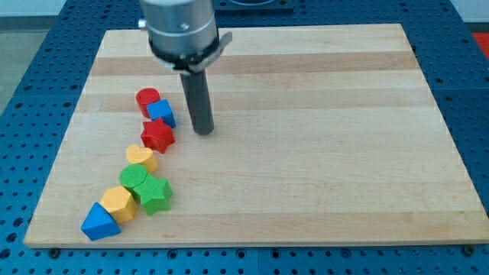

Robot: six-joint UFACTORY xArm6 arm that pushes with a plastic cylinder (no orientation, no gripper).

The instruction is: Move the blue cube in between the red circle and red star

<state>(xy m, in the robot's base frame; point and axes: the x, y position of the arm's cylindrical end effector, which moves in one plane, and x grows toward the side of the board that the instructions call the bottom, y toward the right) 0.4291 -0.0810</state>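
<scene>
Board: pale wooden board (306, 137) on a blue perforated table (30, 92).
Rod: dark and upright; my tip (203, 131) rests on the wood just right of the blue cube, apart from it. It has no jaws to open or close.
Blue cube: the blue cube (162, 113) sits between the red circle (147, 98) above-left and the red star (158, 136) below, touching both; turned corner-on, no long axis.
Lower chain: yellow heart (141, 157), two green blocks (134, 179) (155, 195), yellow hexagon (118, 203), blue triangle (99, 222).
Writing: none readable.

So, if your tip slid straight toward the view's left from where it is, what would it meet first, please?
Probably the blue cube: my tip sits just right of it, though the red star lies close below that line.
</scene>
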